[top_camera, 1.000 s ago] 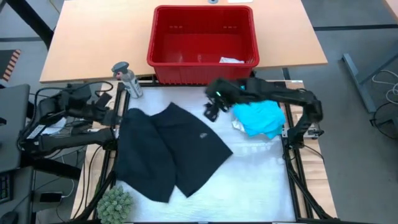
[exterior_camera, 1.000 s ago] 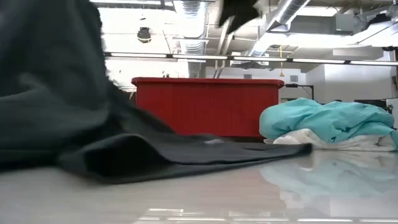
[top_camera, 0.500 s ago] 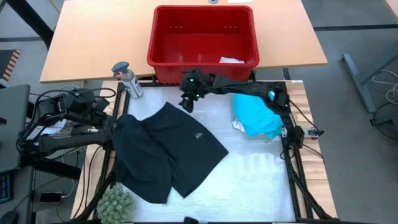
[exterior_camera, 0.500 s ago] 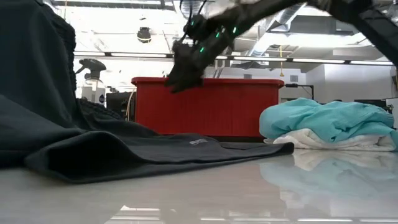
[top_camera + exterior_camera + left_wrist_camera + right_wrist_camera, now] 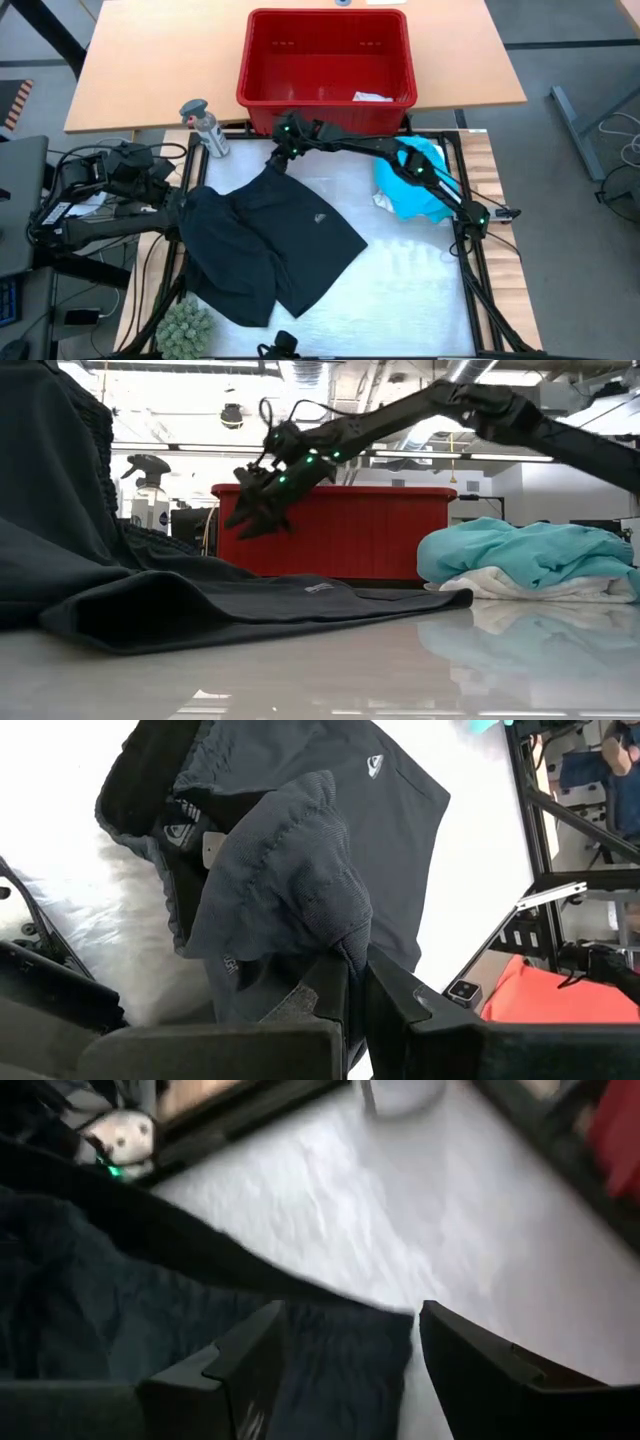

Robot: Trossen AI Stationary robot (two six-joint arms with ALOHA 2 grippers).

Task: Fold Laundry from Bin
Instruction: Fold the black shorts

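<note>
Two arms, one garment in hand — black shorts (image 5: 265, 240) spread on the white work surface (image 5: 400, 280).

High view: the bin (image 5: 327, 70) stands on the wooden table beyond the work surface, nearly emptied; one small pale piece (image 5: 372, 97) lies against its near wall. The shorts lie left of centre, one edge bunched toward the left gripper (image 5: 183, 203). The right gripper (image 5: 281, 155) reaches across to the shorts' far corner, just before the bin. A turquoise shirt (image 5: 420, 185) is heaped over something white at the right edge. Spray bottle (image 5: 203, 127) at the far left corner.

Low view: the right gripper (image 5: 252, 512) hangs above the cloth with its fingers spread, holding nothing. The shorts (image 5: 230, 605) lie flat in front with a small logo showing; at the left they rise steeply out of frame.

Left wrist view: the fingers are closed tight on a fold of the shorts (image 5: 300, 870), near the waistband and its label.

Right wrist view: the parted fingers (image 5: 230, 1370) frame the dark corner of the shorts (image 5: 340, 1350), not yet touching.

Step judged: spreading the shorts for folding. Next move calls for lowering onto that corner, closing, and pulling against the left grip.
</note>
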